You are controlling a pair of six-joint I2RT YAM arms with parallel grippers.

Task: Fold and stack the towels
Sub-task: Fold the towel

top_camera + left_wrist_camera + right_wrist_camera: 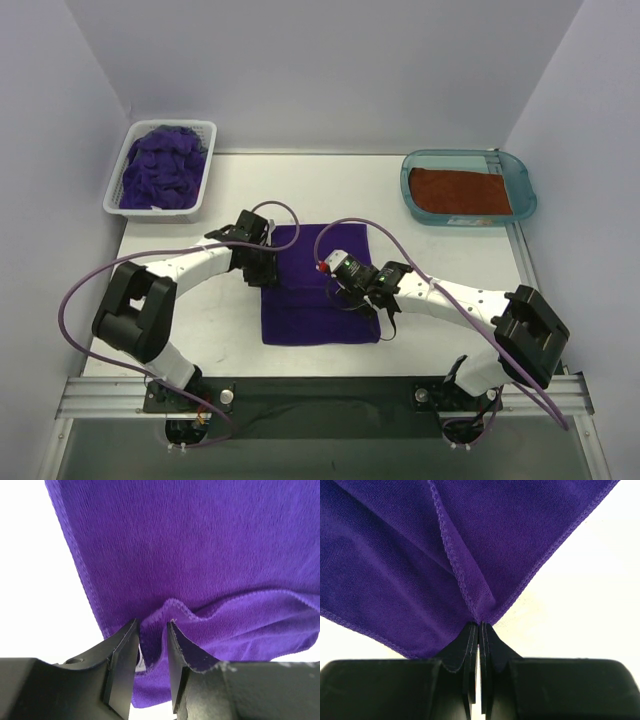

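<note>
The purple towel lies spread out in the middle of the frame, on the white table. The left gripper is closing on a bump of its cloth, and the right gripper is squeezed tight on its edge.

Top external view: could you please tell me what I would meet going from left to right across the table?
White basket holding crumpled purple towels → spread purple towel at the centre → teal tray holding the rust-orange towel.
</note>
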